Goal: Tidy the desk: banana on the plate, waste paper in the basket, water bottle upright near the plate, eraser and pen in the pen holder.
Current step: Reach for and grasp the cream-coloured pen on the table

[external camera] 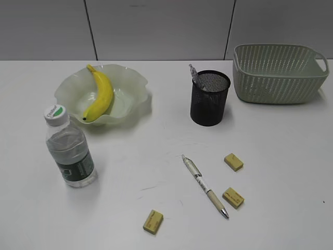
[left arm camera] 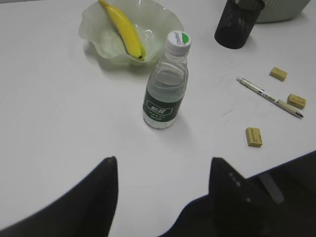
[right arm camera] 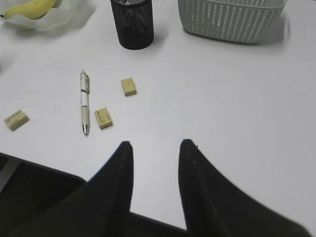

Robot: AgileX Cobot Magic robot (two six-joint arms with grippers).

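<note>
The banana (external camera: 101, 92) lies in the pale-green plate (external camera: 136, 83) at the back left. The water bottle (external camera: 69, 149) stands upright in front of the plate. The black pen holder (external camera: 209, 99) holds one pen. A white pen (external camera: 205, 185) and three yellow erasers (external camera: 233, 161) (external camera: 233, 197) (external camera: 153, 221) lie on the desk (external camera: 281, 172). The basket (external camera: 278, 73) stands at the back right. No waste paper shows. My left gripper (left arm camera: 163, 168) is open and empty, short of the bottle (left arm camera: 165, 89). My right gripper (right arm camera: 155, 148) is open and empty, to the right of the pen (right arm camera: 84, 101).
A grey panelled wall runs behind the desk. The desk's front edge shows in both wrist views, close under the grippers. Neither arm shows in the exterior view.
</note>
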